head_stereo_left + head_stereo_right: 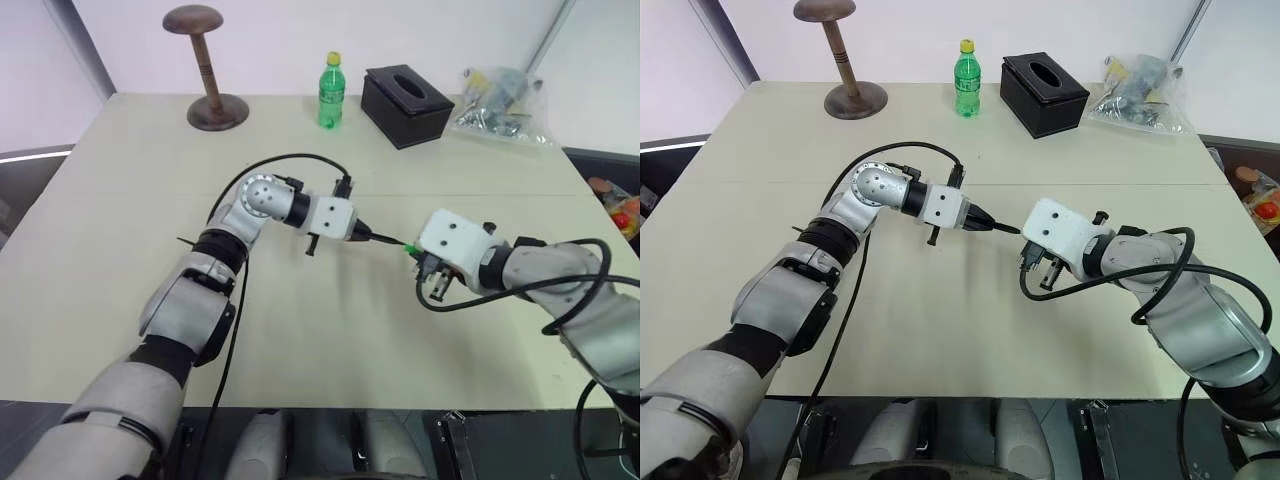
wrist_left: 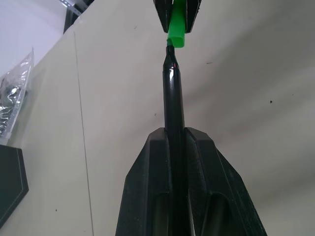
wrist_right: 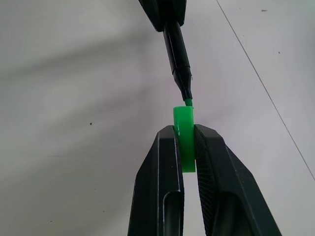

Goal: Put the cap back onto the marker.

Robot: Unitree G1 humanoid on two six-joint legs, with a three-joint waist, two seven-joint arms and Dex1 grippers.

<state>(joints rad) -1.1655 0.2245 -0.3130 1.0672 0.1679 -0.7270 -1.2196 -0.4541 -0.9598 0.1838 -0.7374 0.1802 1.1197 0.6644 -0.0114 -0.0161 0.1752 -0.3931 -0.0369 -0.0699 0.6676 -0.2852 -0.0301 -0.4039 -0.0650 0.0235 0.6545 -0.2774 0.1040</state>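
right gripper (image 3: 186,147): its two black fingers are clamping the cap (image 3: 184,137), open end facing the marker tip
left gripper (image 2: 178,147): its fingers are pinching the marker (image 2: 173,98) by the barrel, above the table (image 1: 300,340)
marker tip: its green nib is sitting right at the cap's mouth, barely entering it
far edge: a green bottle (image 1: 331,91), a black tissue box (image 1: 407,104), a wooden stand (image 1: 212,72) and a plastic bag (image 1: 500,105) are standing along it
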